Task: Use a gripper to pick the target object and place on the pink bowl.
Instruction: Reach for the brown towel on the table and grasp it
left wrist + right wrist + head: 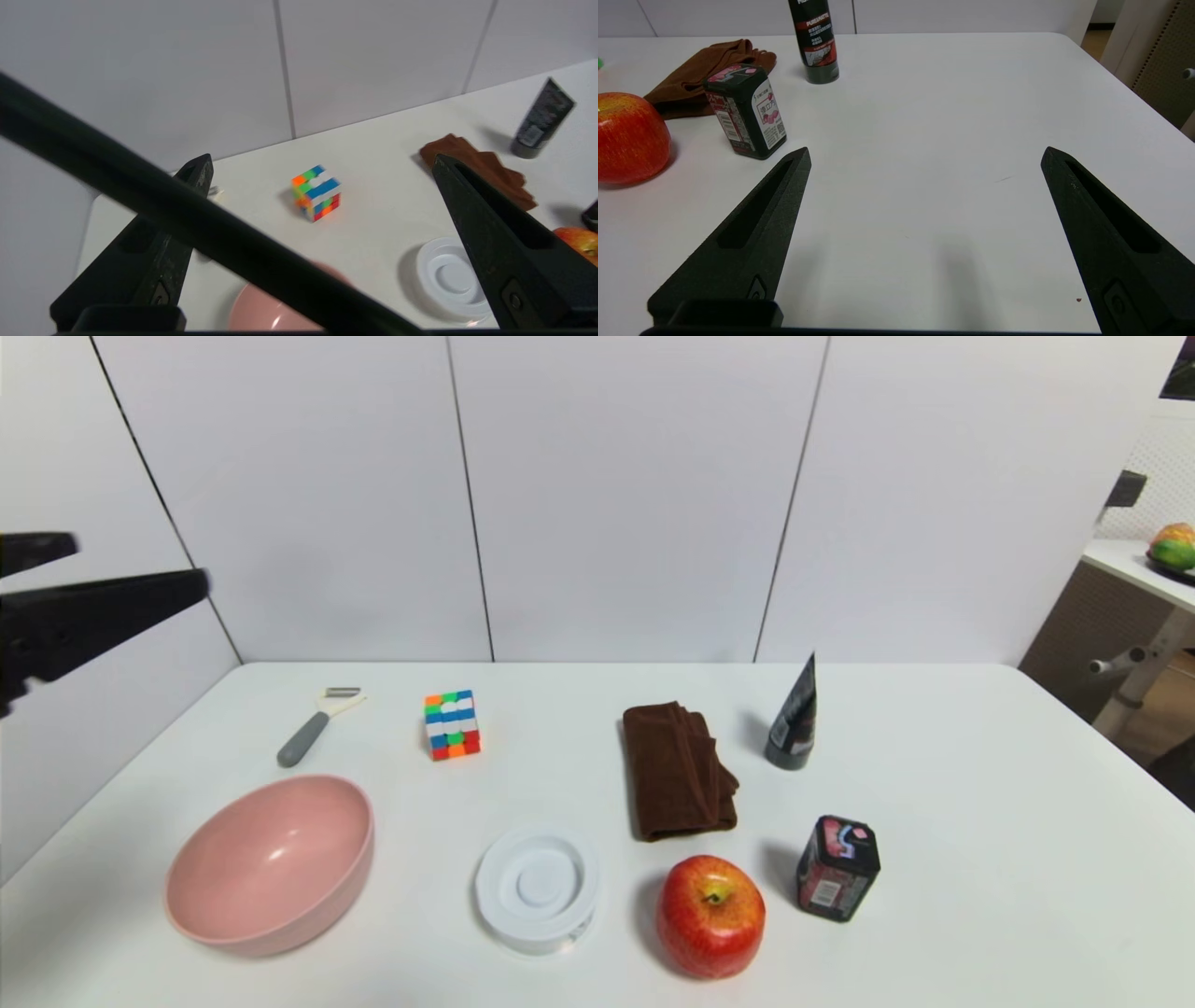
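Note:
The dark brown folded towel (678,772) lies right of the table's middle; it also shows in the left wrist view (486,168) and the right wrist view (703,65). The pink bowl (271,863) sits at the front left, its rim (261,315) partly hidden by a black cable in the left wrist view. My left gripper (140,569) hangs high at the far left, open and empty, well above the table (322,161). My right gripper (924,154) is out of the head view; it stands open and empty over bare table to the right of the objects.
A colour cube (452,724) and a grey-handled peeler (313,728) lie behind the bowl. A white lidded container (537,889), a red apple (709,915), a dark tin (836,866) and a black tube (794,717) surround the towel. The white table (1008,859) ends at right.

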Robot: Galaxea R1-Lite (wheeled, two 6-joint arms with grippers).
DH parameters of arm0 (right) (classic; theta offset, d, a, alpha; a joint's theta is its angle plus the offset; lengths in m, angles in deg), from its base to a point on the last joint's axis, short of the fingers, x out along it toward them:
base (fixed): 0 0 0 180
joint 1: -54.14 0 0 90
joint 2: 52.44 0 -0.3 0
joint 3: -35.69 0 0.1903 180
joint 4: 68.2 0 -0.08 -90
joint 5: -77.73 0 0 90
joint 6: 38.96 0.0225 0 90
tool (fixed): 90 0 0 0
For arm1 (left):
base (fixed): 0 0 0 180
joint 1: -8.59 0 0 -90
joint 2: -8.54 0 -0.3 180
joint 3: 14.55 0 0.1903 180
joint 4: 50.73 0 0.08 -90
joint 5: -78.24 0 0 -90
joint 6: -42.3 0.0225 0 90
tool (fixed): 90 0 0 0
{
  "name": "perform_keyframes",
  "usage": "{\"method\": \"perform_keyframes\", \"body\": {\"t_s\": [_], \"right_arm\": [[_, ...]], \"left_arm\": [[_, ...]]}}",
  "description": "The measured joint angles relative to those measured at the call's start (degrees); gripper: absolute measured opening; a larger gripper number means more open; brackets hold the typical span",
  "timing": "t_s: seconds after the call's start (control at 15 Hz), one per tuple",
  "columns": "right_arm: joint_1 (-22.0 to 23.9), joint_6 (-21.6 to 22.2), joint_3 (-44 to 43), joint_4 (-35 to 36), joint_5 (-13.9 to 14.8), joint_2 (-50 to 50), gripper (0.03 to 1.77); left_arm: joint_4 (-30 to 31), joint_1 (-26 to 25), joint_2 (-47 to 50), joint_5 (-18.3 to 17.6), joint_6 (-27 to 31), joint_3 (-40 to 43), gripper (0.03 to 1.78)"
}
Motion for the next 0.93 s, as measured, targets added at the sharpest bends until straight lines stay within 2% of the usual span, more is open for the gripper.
{"method": "perform_keyframes", "body": {"t_s": [0.2,0.33,0.67,0.8,0.93], "right_arm": [[0.0,0.01,0.0,0.0,0.02,0.0,1.71],[0.02,0.01,0.0,0.0,0.02,0.0,1.71],[0.0,0.0,0.0,0.0,0.0,0.0,1.71],[0.0,0.0,0.0,0.0,0.0,0.0,1.71],[0.02,0.01,0.0,0.0,0.0,0.0,1.71]], "left_arm": [[0.09,9.29,-13.46,0.07,0.37,-9.92,1.69],[0.17,13.52,-21.64,0.07,-0.17,-15.12,1.69],[-1.16,20.74,-39.1,0.27,-4.9,-29.0,1.69],[-4.77,22.6,-44.3,0.66,-7.4,-35.62,1.69],[-9.29,24.37,-48.93,2.69,-10.96,-42.42,1.69]]}}
